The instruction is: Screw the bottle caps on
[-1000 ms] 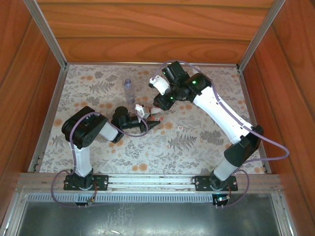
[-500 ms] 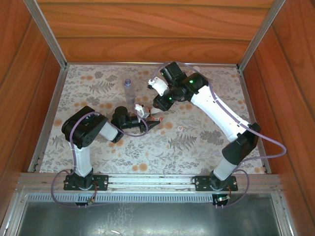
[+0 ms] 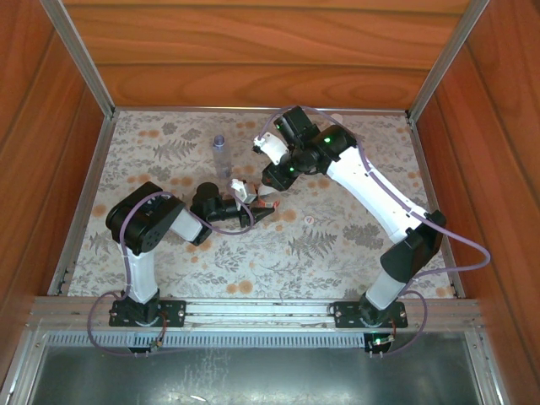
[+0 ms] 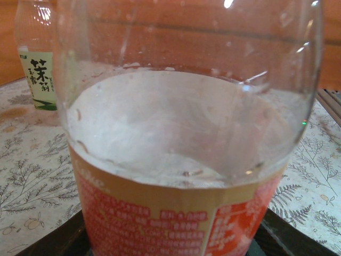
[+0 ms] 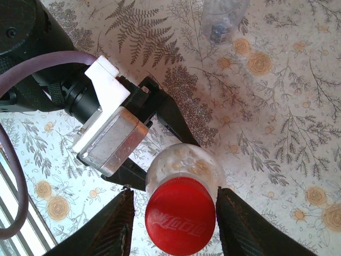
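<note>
Capping step in hand: left gripper [image 3: 256,206] jaws clamped on the upright red-label bottle [image 4: 181,160] mid-counter [image 5: 277,133], red cap [image 5: 180,216] sits on its neck between right gripper [image 5: 175,200] jaws, pinched or just apart I cannot tell; next probably needs a firm pinch and a straight wrist twist.

Left arm's folded low, tool [image 3: 261,207] clamped on the red-label bottle [image 4: 176,224]. Right arm reaches over, tool [image 5: 178,226] pointing down, fingers spread.

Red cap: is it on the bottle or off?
On: the red cap sits atop the bottle, between fingers of the right hand. Tightness: cannot tell.
</note>
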Tool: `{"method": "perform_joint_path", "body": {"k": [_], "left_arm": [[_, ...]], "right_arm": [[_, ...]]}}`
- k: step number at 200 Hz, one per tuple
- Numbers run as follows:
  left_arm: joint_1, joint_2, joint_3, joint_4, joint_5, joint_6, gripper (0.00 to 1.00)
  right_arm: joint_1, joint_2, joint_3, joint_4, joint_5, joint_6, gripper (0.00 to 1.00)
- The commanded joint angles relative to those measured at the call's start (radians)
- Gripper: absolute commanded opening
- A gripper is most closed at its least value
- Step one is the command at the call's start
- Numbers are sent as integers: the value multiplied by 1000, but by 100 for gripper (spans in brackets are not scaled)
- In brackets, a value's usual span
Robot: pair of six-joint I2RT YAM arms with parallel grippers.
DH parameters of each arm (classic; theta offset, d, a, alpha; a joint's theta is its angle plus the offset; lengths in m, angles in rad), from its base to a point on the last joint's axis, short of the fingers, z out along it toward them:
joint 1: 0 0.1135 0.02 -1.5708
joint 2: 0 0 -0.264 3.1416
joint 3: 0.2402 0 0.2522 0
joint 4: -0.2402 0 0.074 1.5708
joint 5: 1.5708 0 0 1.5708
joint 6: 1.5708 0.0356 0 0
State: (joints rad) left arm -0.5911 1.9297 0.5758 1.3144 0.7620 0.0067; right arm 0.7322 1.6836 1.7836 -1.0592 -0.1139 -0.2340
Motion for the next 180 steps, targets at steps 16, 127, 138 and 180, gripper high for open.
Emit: {"method": "perform_joint_path", "body": {"k": [16, 127, 138, 180], "left_arm": [[9, 46, -25, -121, 18, -7, 56], [9, 49, -22, -121, 19, -9, 56], [10, 49, -23, -121, 18, -9, 56], [8, 48, -25, -121, 18, -9, 56]], "right_arm": [[-2, -2, 28, -7, 6, 8, 49], [-2, -8, 24, -13, 14, 22, 40], [-1, -6, 25, -13, 14, 24, 40], [0, -4, 25, -15, 20, 28, 38]]}}
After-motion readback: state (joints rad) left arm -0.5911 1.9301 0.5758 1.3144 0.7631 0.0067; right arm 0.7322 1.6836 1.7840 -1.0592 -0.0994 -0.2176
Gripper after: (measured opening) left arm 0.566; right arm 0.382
